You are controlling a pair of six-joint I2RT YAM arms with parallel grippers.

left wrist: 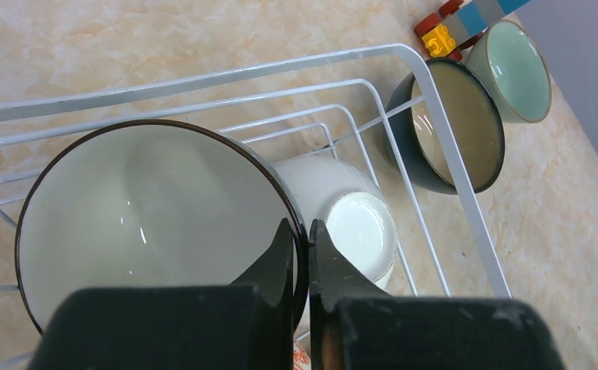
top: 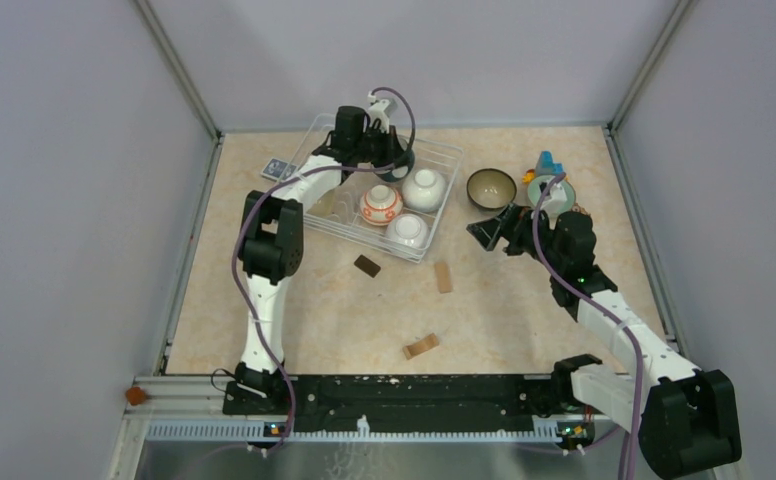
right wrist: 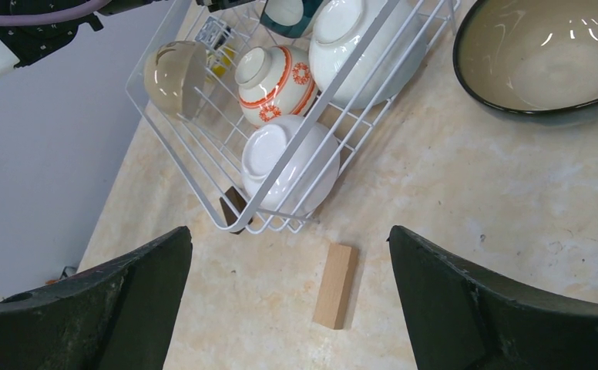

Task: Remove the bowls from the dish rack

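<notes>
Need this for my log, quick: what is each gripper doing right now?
Left gripper: closed on the rim of the dark-rimmed bowl in the dish rack.
Right gripper: open, holding nothing.

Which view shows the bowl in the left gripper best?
Left wrist: the dark-rimmed bowl fills the lower left of the frame, left gripper shut on its rim. Top external mostly hides it under the gripper; right wrist clips it at the top edge.

The dish rack [top: 448,196] is crowded by upturned bowls [top: 380,204]; open table [top: 524,300] is left beside it, seemingly broken by wooden blocks [top: 444,277].
</notes>
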